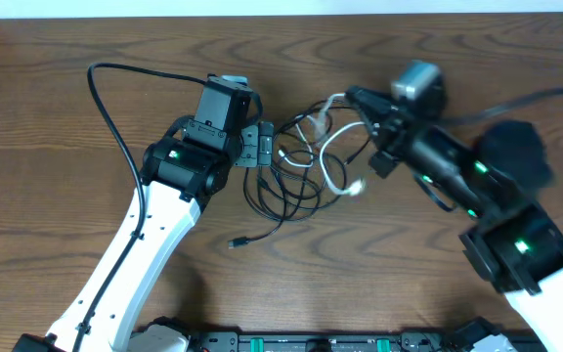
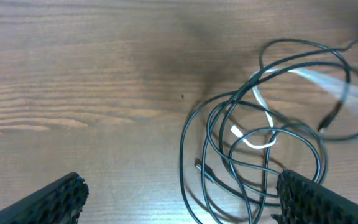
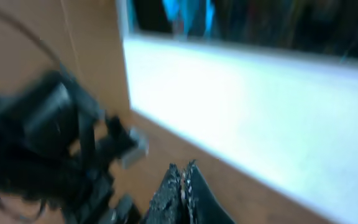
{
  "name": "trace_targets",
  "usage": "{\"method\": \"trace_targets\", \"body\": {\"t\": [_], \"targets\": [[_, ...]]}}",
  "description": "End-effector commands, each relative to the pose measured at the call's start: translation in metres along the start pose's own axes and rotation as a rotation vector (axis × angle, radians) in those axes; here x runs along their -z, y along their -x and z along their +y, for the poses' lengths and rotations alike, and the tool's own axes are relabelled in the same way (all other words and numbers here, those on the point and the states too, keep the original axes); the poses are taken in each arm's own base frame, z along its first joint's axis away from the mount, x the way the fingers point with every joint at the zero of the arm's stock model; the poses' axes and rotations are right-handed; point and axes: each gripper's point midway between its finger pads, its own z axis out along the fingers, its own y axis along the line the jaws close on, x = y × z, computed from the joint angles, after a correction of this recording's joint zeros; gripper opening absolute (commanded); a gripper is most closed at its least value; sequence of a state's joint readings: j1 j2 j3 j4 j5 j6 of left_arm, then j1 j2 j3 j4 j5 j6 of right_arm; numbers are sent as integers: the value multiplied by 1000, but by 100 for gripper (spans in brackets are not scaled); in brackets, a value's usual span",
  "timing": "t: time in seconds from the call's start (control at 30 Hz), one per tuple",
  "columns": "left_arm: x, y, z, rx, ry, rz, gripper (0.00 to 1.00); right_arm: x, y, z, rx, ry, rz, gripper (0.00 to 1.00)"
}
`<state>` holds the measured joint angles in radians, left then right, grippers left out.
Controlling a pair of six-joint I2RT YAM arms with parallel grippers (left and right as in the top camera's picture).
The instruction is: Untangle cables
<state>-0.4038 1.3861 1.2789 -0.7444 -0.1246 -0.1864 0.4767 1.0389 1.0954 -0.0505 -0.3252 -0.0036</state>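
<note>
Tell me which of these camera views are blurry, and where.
Overhead: sharp on the left arm and the cables, but the right arm is smeared by motion blur. Left wrist: the table grain is crisp, while the white cable streaks at upper right. Right wrist: blurred throughout, with only the right claw roughly recognisable.

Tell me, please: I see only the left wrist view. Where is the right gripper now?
Observer: In the overhead view, the right gripper is at the upper right edge of the cables, beside the upper end of the white cable.
Operator: Is it open?
Observer: No. Its own wrist view is blurred, but it shows the fingers pressed together. I cannot see any cable between them.
</note>
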Motion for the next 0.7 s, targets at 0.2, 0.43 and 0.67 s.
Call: {"method": "trace_targets", "body": {"t": [0.2,0.43,0.67], "targets": [[-2,-1,0,3,-1,10,98,28,75,-24,33,-130,-282,1],[-2,-1,0,3,-1,10,98,33,82,-38,5,-164,-316,1],[-2,-1,0,3,-1,10,98,1,-8,-53,-143,-185,8,1]]}}
